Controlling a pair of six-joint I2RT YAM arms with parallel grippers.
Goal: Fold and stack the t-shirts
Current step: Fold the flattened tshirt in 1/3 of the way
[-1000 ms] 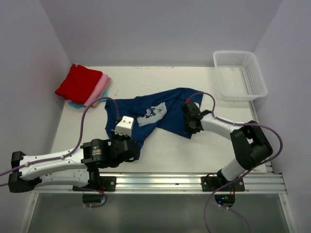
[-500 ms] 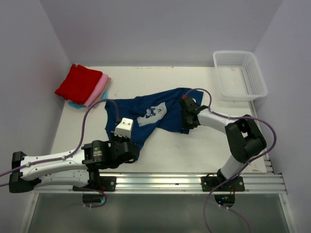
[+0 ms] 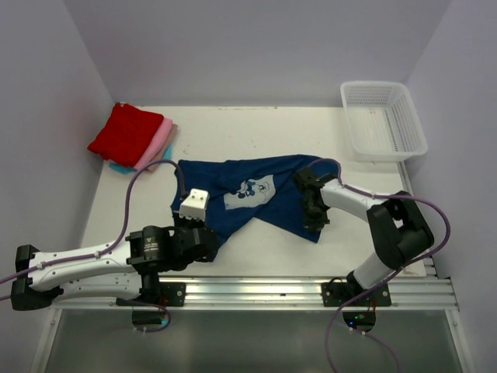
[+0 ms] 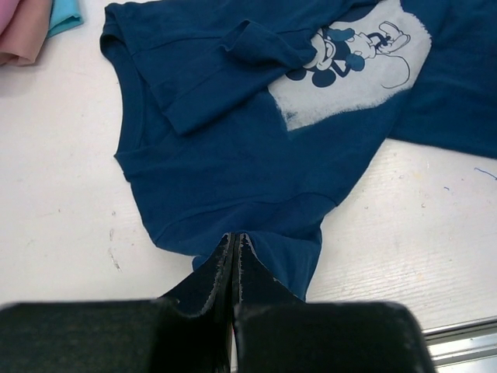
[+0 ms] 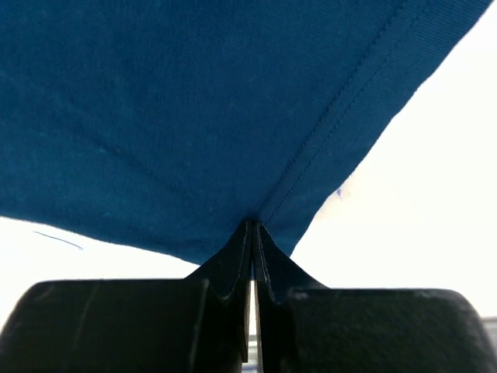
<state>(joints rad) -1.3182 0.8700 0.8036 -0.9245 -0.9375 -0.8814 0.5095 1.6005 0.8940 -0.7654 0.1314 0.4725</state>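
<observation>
The navy blue t-shirt (image 3: 233, 190) with a pale cartoon chest print (image 3: 255, 192) lies crumpled across the middle of the table. My left gripper (image 3: 203, 233) is shut on its near hem; in the left wrist view the shirt (image 4: 233, 155) spreads away from the pinched gripper (image 4: 235, 237). My right gripper (image 3: 314, 219) is shut on the shirt's right hem corner, seen in the right wrist view (image 5: 252, 225) with the cloth (image 5: 194, 116) stretched above it. Folded red (image 3: 124, 134), pink (image 3: 158, 144) and teal (image 3: 120, 166) t-shirts are stacked at the far left.
A white plastic mesh basket (image 3: 382, 120) stands at the far right corner. Grey walls close in on three sides. A metal rail (image 3: 256, 291) runs along the near edge, where both arm bases sit.
The right gripper has pulled toward the near edge and rightwards. The navy shirt has been drawn out wider and flatter across the table.
</observation>
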